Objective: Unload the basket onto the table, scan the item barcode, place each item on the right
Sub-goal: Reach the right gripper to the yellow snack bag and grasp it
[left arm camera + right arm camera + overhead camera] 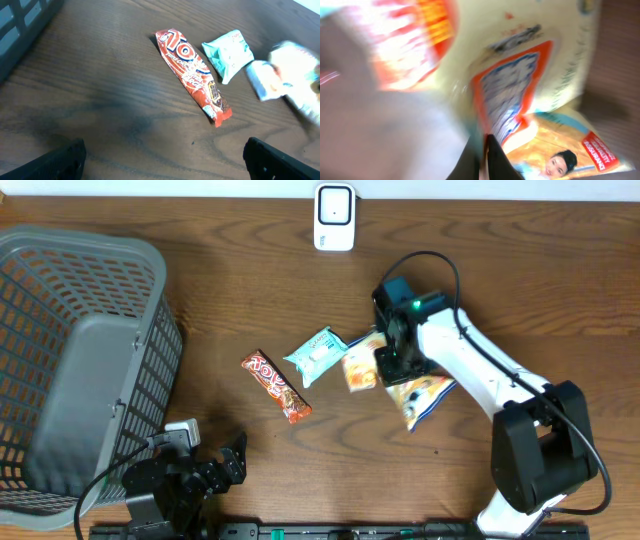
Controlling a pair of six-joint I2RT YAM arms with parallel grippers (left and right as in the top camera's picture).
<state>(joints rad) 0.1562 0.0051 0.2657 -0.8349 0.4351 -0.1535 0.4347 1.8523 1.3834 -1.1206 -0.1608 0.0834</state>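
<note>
Pinch orange-and-cream crinkly film snack packet at flat sealed edge: light, soft, slippery. Right gripper clenched on that packet; left gripper spread wide, empty.

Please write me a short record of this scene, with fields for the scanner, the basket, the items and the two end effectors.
scanner: white, at the far table edge
basket: grey, on the left
loose items: red candy bar, teal packet, small orange packet
gripped item: blue-edged packet, beside the small orange packet
left end effector: open, holds nothing
right end effector: shut on the blue-edged packet
</note>
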